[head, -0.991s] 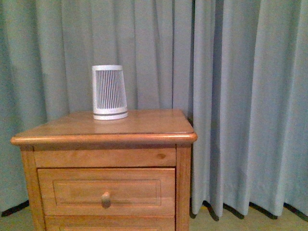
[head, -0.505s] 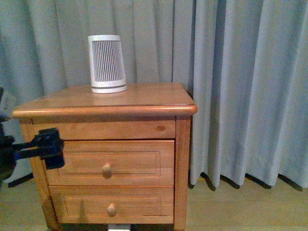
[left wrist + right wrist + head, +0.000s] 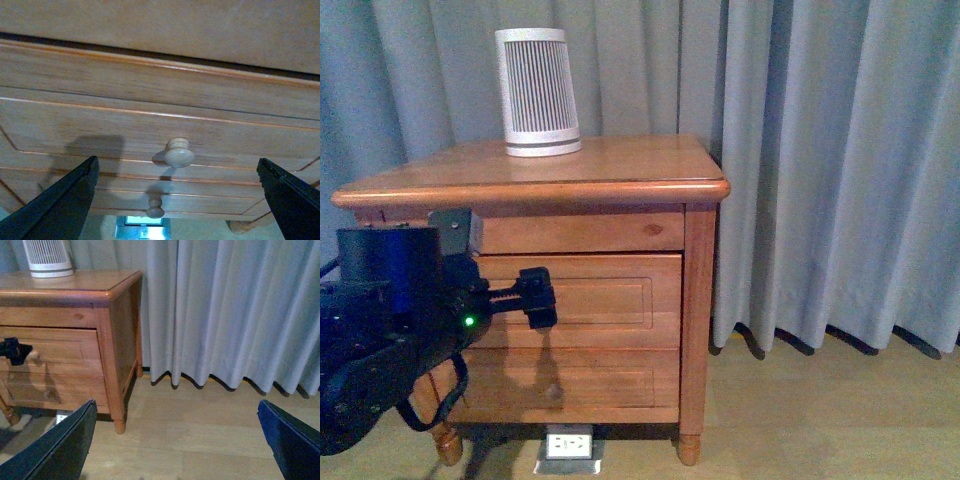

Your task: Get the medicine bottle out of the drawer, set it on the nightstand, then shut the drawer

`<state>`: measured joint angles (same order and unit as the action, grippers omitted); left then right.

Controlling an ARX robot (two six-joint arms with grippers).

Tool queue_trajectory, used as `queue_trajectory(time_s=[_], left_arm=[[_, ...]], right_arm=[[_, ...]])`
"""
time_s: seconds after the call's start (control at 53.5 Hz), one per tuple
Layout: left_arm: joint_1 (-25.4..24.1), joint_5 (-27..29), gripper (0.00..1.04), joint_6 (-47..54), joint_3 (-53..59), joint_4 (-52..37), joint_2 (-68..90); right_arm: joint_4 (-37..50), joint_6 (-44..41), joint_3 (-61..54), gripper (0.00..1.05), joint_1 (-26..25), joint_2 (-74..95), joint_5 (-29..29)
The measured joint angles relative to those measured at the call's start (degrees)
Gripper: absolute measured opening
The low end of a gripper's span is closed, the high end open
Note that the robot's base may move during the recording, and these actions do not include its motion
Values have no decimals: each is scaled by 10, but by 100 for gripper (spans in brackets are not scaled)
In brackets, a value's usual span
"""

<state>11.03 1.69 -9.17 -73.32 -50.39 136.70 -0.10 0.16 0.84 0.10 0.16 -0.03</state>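
Observation:
The nightstand (image 3: 620, 165) stands in front of the curtain, and both its drawers are shut. My left gripper (image 3: 535, 298) is open right in front of the upper drawer (image 3: 610, 300), covering its knob in the front view. In the left wrist view the knob (image 3: 179, 153) sits between the spread fingers (image 3: 65, 205) of the left gripper (image 3: 177, 200), apart from them. No medicine bottle is in sight. My right gripper (image 3: 175, 445) is open and empty over the floor to the right of the nightstand (image 3: 112, 340); it is out of the front view.
A large white-grey ribbed device (image 3: 537, 92) stands on the nightstand top at the back left. The lower drawer's knob (image 3: 155, 209) is below. A grey curtain (image 3: 820, 170) hangs behind. A white socket box (image 3: 568, 442) lies on the wooden floor under the nightstand.
The front view has dropped lower, so the nightstand sits higher in the picture. My left arm has come into view and moved right to the upper drawer's knob.

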Motion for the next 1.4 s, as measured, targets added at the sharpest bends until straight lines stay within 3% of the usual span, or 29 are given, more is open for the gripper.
queue_trajectory(time_s=[0.43, 1.403], left_arm=[[16, 16, 98, 66, -107, 0, 89], [20, 37, 98, 76, -153, 10, 132]], right_arm=[[0, 0, 0, 98, 0, 0, 0], [0, 0, 0, 98, 0, 0, 0]])
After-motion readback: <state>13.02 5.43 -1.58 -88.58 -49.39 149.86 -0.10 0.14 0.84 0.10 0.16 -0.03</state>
